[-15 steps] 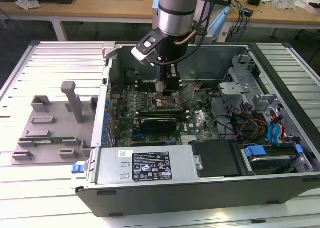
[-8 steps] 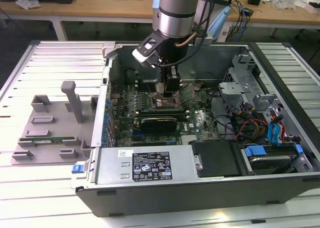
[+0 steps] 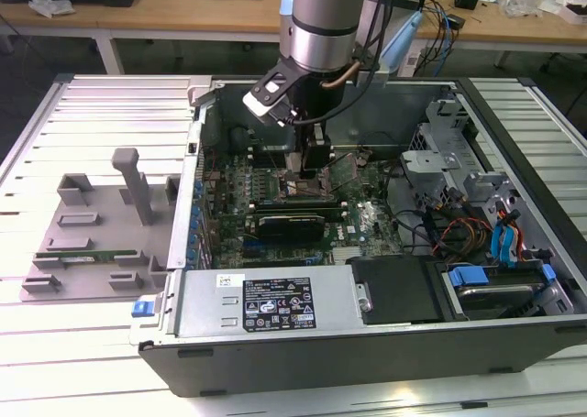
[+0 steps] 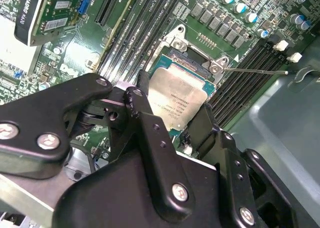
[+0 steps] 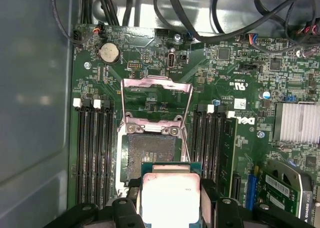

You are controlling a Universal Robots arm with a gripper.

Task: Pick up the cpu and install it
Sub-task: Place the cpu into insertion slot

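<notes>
The cpu (image 5: 170,195), a flat square chip with a silver-grey top and green rim, sits between my gripper's (image 5: 170,210) two black fingers, which are shut on its opposite edges. It hangs over the near part of the open socket (image 5: 150,150) on the green motherboard, whose metal load plate (image 5: 156,101) is tilted up. In the second wrist view the cpu (image 4: 177,96) lies just above the socket frame (image 4: 200,62), with one finger (image 4: 141,90) on either side of it. In the exterior view my gripper (image 3: 307,174) reaches down into the open computer case (image 3: 275,344).
Memory slots (image 5: 92,153) flank the socket, and a thin lever rod (image 4: 255,71) sticks out beside it. A graphics card (image 3: 289,224), drive cage (image 3: 459,174) and cables (image 3: 468,234) crowd the case. A grey tray with posts (image 3: 101,224) holding a green memory stick (image 3: 78,247) is at the exterior view's left.
</notes>
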